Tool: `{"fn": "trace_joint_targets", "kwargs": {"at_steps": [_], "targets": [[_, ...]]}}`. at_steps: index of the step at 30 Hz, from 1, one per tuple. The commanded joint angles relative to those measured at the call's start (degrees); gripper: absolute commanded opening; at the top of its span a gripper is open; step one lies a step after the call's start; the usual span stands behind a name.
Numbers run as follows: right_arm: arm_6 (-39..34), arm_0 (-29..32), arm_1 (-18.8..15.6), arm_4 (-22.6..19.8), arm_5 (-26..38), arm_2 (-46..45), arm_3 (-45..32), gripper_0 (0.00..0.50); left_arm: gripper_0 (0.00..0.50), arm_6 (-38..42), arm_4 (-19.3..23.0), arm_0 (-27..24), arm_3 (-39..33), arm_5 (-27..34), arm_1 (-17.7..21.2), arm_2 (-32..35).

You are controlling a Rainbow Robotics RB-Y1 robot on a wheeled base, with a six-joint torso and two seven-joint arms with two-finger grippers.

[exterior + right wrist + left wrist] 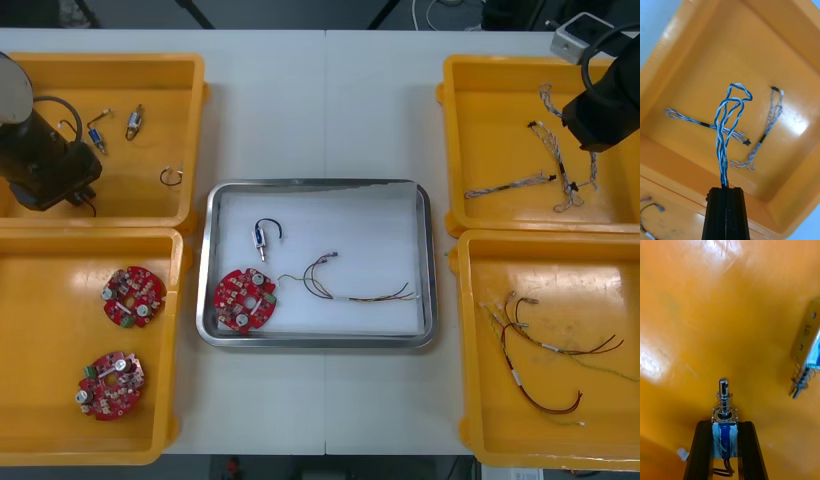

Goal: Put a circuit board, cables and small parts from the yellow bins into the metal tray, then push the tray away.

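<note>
Pickup on both sides: my left gripper (725, 426) pinches a small metal part (724, 399) in the upper-left yellow bin (120, 62); my right gripper (725, 189) pinches a blue-and-white cable (728, 120) over the upper-right bin (500, 63). Next, I reckon, both go to the centre metal tray (318, 342).

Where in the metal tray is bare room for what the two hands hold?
The far right of the metal tray is bare, between the small metal part, the right wall and the red and yellow cable. The near left is crowded: the circuit board lies there. What the left hand and right hand hold should fit there.
</note>
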Motion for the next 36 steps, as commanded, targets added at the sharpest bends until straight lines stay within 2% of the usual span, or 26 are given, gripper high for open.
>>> {"fn": "trace_joint_targets", "kwargs": {"at_steps": [1,7,13,20,28,30,36], "targets": [[-6.61,2.68,-0.70,-3.99,0.37,4.20,-8.72,0.000,0.001,5.55,-0.64,-3.56,-5.22,6.32,0.27,3.36],[-11.27,3.38,-0.61,-7.41,0.37,10.79,-16.28,0.000,0.002,5.55,-1.25,-3.56,-14.62,14.31,1.41,5.64],[-13.03,3.03,1.41,-7.41,0.37,18.79,-21.38,0.000,0.001,4.76,-0.81,-3.56,-22.45,19.59,2.12,5.64],[-12.23,-0.05,6.59,-5.22,0.32,26.61,-19.44,0.000,0.000,3.96,-0.55,-3.56,-30.53,24.95,2.29,5.91],[-10.83,-4.00,10.90,-3.28,-7.32,33.64,-13.20,0.000,0.001,2.82,0.86,-3.56,-37.39,28.82,2.12,5.91],[-9.95,-4.26,11.95,-1.70,-10.05,35.49,-11.97,0.000,0.000,2.65,1.82,-3.56,-39.06,29.34,2.21,5.91],[-0.46,-4.53,12.39,1.90,-16.38,40.32,-8.81,0.000,0.000,2.21,3.23,-3.56,-42.66,30.31,2.21,5.91]]}}
